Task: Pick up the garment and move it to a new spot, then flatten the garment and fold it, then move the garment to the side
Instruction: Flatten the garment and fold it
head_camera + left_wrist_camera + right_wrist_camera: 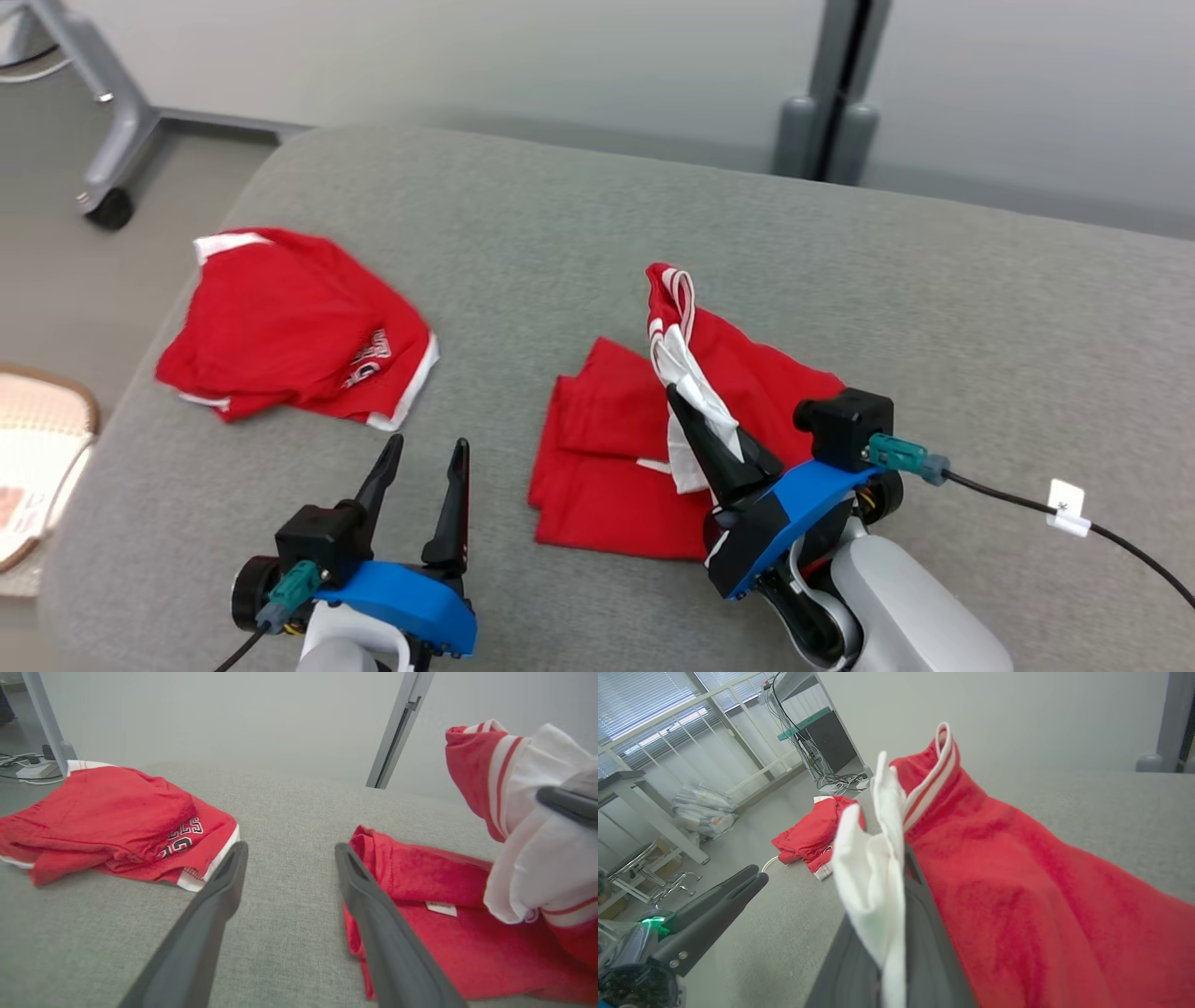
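Observation:
A red garment with white trim [644, 439] lies partly folded on the grey padded table [597, 243]. My right gripper [680, 397] is shut on its white-striped edge and holds that edge lifted above the rest of the cloth [1017, 882]. The raised white and red fabric [523, 826] hangs at the right of the left wrist view, over the red layer [420, 933] lying flat. My left gripper [425, 453] stands open left of the garment, fingers [219, 891] just above the bare surface, nothing between them.
A second red garment with white lettering [289, 327] lies bunched at the table's left [107, 821]. A wheeled grey stand leg [112, 140] stands on the floor beyond the left edge. A black cable with a white tag [1064, 509] trails from the right wrist.

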Available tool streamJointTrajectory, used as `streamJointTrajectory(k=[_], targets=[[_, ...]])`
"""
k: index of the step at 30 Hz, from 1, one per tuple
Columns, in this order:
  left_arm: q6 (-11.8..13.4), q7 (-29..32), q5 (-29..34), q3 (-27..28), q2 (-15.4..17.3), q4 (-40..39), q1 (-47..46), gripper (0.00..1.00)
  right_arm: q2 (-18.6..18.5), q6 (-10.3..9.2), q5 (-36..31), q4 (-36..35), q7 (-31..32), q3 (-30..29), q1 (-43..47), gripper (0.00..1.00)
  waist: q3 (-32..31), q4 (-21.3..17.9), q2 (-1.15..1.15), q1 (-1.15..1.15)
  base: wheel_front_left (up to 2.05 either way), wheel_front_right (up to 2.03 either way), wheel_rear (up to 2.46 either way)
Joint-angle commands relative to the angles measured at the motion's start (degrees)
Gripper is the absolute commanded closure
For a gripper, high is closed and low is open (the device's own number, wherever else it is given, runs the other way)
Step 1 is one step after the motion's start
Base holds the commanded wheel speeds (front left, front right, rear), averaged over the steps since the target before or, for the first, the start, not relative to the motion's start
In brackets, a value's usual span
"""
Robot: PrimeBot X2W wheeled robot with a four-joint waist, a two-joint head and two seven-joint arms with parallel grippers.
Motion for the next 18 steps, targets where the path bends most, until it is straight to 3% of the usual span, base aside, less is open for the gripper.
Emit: streamJointTrajectory(k=[1, 7, 8, 9, 10, 15, 18], targets=[[-0.1, -0.2, 0.1, -0.6, 0.0, 0.1, -1.1, 0.0, -0.3, 0.04, 0.6, 0.9, -0.5, 0.4, -1.1, 1.0, 1.1, 1.9, 0.0, 0.0, 0.0, 0.0, 0.0], [-0.1, -0.2, -0.5, -2.6, 0.1, 0.0, -2.0, 0.0, -0.3, 0.03, 1.9, 7.3, -3.2, 2.6, -4.4, 1.0, 1.6, 4.8, 0.0, 0.0, 0.0, 0.0, 0.0], [-0.1, -0.2, -0.5, -2.7, 0.2, 0.0, -2.1, 0.0, -0.3, 0.03, 2.5, 8.2, -3.6, 2.9, -4.8, 0.94, 1.6, 4.9, 0.0, 0.0, 0.0, 0.0, 0.0], [-0.1, -0.2, -0.6, -2.6, 0.3, 0.1, -2.2, 0.0, -0.3, 0.03, 3.6, 8.8, -4.1, 3.2, -5.0, 0.54, 1.6, 4.8, 0.0, 0.0, 0.0, 0.0, 0.0], [-0.1, -0.2, -0.6, -2.4, 0.4, 0.0, -2.2, 0.0, -0.3, 0.03, 4.0, 9.2, -4.7, 3.5, -5.5, 0.0, 1.6, 4.6, 0.0, 0.0, 0.0, 0.0, 0.0], [-0.1, -0.2, -0.1, -1.3, 0.7, -0.2, -2.0, 0.0, -0.3, 0.03, 4.3, 9.8, -7.2, 2.1, -6.5, 0.0, 1.0, 1.3, 0.0, 0.0, 0.0, 0.0, 0.0], [-0.1, -0.2, 0.4, 0.1, 0.6, -0.7, -1.8, 0.0, -0.3, 0.03, 0.6, 8.0, -7.4, -3.6, -5.6, 0.0, 0.5, -1.8, 0.0, 0.0, 0.0, 0.0, 0.0]])
